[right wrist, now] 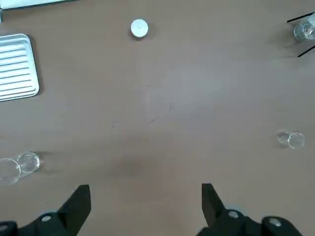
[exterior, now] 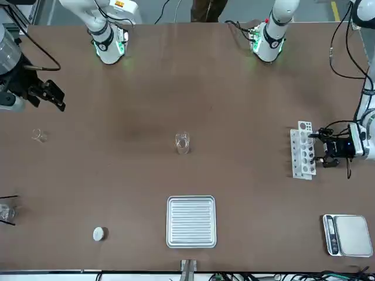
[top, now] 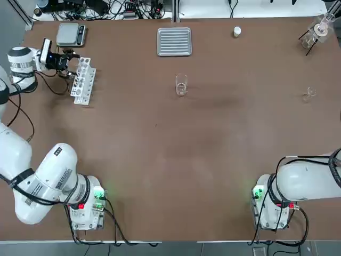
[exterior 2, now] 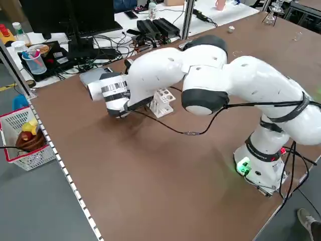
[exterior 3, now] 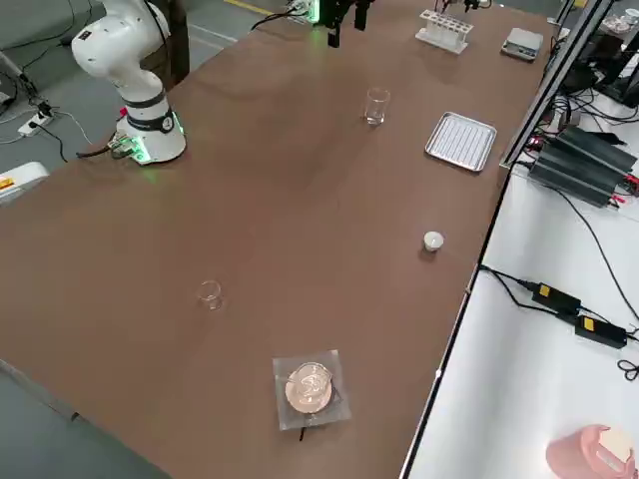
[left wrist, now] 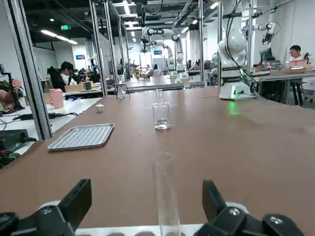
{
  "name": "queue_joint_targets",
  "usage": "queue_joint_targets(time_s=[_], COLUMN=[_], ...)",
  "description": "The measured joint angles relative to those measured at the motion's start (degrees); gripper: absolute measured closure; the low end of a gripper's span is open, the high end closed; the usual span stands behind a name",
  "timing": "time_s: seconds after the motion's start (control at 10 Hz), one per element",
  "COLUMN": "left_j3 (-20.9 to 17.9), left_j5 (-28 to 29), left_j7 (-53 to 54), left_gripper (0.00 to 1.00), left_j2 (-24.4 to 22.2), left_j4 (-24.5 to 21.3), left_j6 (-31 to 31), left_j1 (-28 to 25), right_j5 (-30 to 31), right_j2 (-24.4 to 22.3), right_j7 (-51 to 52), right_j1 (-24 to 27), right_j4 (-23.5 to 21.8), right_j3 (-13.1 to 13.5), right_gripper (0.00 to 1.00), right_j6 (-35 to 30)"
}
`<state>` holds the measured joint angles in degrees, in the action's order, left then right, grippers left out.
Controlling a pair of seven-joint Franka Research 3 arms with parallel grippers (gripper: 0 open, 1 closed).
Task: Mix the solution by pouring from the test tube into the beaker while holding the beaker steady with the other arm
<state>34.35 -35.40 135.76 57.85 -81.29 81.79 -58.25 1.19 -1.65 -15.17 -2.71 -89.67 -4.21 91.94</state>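
Note:
A clear test tube (left wrist: pixel 165 196) stands upright in the white rack (top: pixel 83 80) at the table's far left. My left gripper (left wrist: pixel 146 192) is level with the rack, open, with a finger on each side of the tube and not touching it. In the top view the left gripper (top: pixel 66 61) sits just left of the rack. The clear glass beaker (top: pixel 181 85) stands alone mid-table, also seen beyond the tube as the beaker (left wrist: pixel 161 115). My right gripper (exterior: pixel 51 93) hangs open above the table's right part, holding nothing, well away from the beaker (right wrist: pixel 15 168).
A ribbed metal tray (top: pixel 174 41) and a white cap (top: pixel 237 32) lie behind the beaker. A scale (top: pixel 71 34) sits at the far left corner. A flask on a stand (top: pixel 318 32) and a small glass piece (top: pixel 309 95) are at the right.

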Motion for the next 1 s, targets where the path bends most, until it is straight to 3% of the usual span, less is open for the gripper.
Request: queue_joint_targets(time_s=[0.4,0.7,1.0], left_j3=[0.27,0.62,0.75], left_j5=[2.88,3.33,3.75], left_j7=[-0.06,-3.49,-14.8], left_gripper=[0.0,0.0,0.0], left_j2=[-6.42,-17.28,-27.57], left_j4=[1.36,2.23,1.99], left_j6=[-0.07,-0.23,-0.31], left_j1=[-1.67,-0.78,2.27], right_j5=[0.0,0.0,0.0], right_j2=[0.01,0.02,0.03], right_j7=[0.0,0.0,0.0], right_j1=[0.0,0.0,-0.01], right_j4=[-0.05,-0.08,-0.09], right_j3=[0.03,0.08,0.07], right_gripper=[0.0,0.0,0.0], right_j6=[0.0,0.0,0.01])
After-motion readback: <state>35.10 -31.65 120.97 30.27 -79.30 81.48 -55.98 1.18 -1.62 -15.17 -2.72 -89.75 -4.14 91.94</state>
